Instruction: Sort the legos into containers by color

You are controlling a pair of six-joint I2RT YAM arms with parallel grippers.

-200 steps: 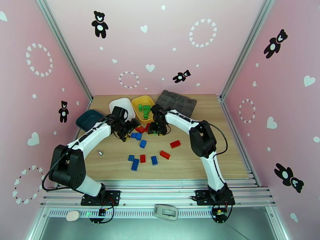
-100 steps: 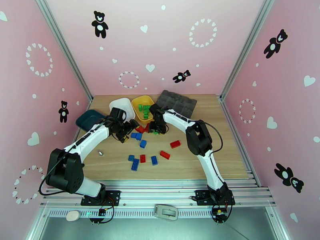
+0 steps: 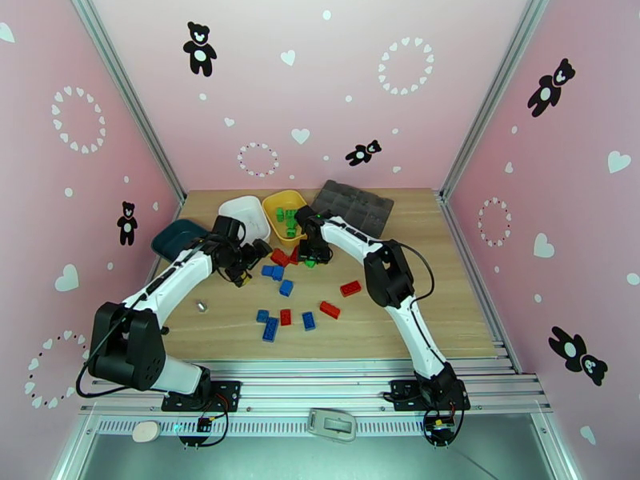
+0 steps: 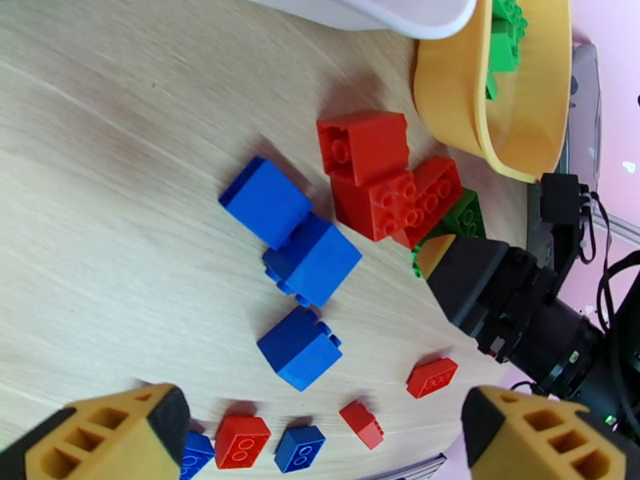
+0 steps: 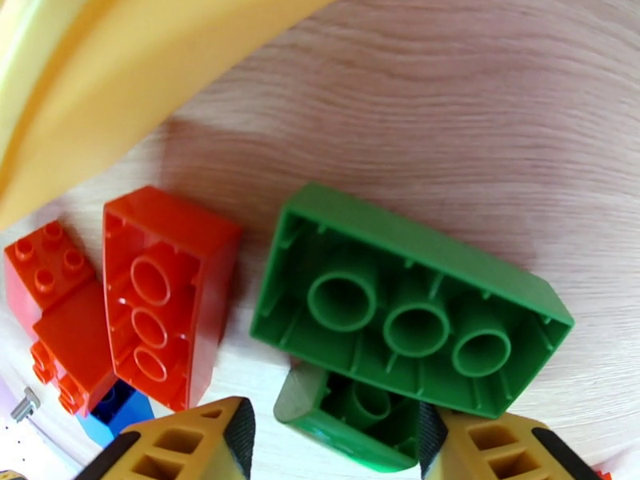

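Observation:
Loose legos lie mid-table in the top view: blue ones (image 3: 273, 272), a red cluster (image 3: 279, 258) and a green one (image 3: 310, 264). My right gripper (image 3: 312, 256) hangs over the green ones. In its wrist view its jaws (image 5: 336, 430) stand open on either side of a small green lego (image 5: 352, 418), beside a larger upturned green lego (image 5: 408, 314) and a red lego (image 5: 164, 294). My left gripper (image 3: 253, 254) is wide open and holds nothing; its fingers (image 4: 104, 434) frame several blue legos (image 4: 312, 262) and red legos (image 4: 376, 202). Behind stand the white (image 3: 240, 210), yellow (image 3: 276, 203) and teal (image 3: 178, 238) containers.
Green bricks lie in the yellow tray (image 4: 456, 114). A dark grey organizer box (image 3: 352, 203) sits at the back right. More blue and red bricks (image 3: 308, 320) lie scattered toward the front. A small metal piece (image 3: 202, 306) rests on the left of the table.
My right gripper's jaws have narrowed around the small green lego and its elbow has swung left. The left arm has drawn slightly left, its gripper staying open.

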